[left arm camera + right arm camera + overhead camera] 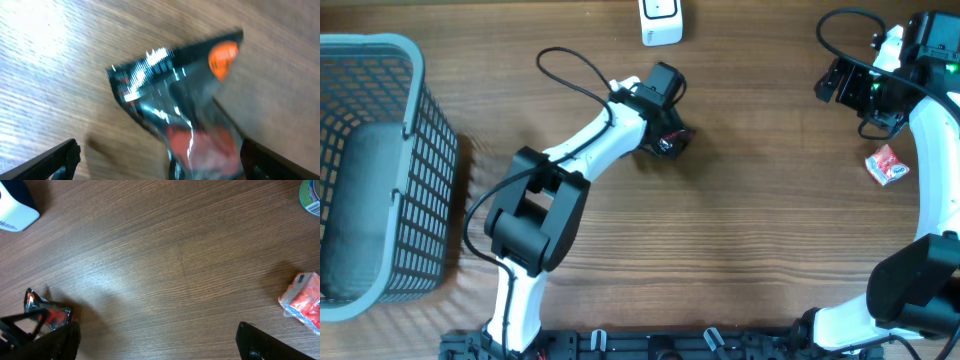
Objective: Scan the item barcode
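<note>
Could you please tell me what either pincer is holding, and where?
Nothing: left pincer stands open over the glossy black plastic packet; right pincer open, empty.

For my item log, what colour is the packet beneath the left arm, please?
The packet is glossy black with red and orange marks; left wrist view.

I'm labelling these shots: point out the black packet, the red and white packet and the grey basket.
black packet (175,110), left wrist view, its shiny middle.
red and white packet (887,165), overhead view, its centre.
grey basket (430,160), overhead view, its right wall.
</note>
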`<state>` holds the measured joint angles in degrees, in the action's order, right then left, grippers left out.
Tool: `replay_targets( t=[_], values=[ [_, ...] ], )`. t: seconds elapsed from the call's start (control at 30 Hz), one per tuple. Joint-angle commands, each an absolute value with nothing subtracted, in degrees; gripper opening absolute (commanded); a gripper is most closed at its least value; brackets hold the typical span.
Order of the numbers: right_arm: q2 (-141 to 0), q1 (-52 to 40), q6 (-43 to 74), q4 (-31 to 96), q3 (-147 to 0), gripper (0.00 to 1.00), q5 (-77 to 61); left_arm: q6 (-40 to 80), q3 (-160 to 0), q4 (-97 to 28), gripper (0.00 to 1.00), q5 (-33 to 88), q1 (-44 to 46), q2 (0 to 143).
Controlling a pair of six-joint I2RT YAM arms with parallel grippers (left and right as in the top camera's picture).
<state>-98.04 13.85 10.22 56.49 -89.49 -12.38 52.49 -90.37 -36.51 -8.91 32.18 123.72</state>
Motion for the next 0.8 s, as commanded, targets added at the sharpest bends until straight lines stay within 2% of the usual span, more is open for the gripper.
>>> replay_targets(
  t=[0.0,0.13,0.2,0.3,0.43,0.63,0.77],
  values=[
    [-98.52,13.65,10.72,56.6,-89.19,1.0,-12.19,57.58,-92.44,-36.53,0.99,-8.03,31.66,121.97],
    [-99.31,13.3,9.56,56.9,-89.19,1.0,-16.36,56.75,-95.55,-36.4,1.0,-8.1,31.62,121.97],
    [-99.94,12.47,7.05,57.19,-89.19,0.99,-16.62,52.38,-98.41,-36.84,1.0,-8.51,31.09,121.84],
    [-101.1,10.44,3.77,56.8,-89.19,1.0,-16.67,50.09,-104.57,-43.31,1.0,-13.39,29.52,119.85],
    [-104.97,6.87,0.93,56.01,-89.19,1.0,-16.64,49.52,-111.98,-53.71,1.0,-20.14,26.5,112.4],
    [-110.34,0.16,-6.66,56.21,-89.43,1.0,-16.53,46.46,-112.64,-59.07,1.0,-27.09,23.94,100.14],
    [-110.41,-4.08,-7.35,56.03,-89.78,1.0,-12.08,46.52,-112.64,-61.25,1.0,-26.98,22.96,95.59]
  ],
)
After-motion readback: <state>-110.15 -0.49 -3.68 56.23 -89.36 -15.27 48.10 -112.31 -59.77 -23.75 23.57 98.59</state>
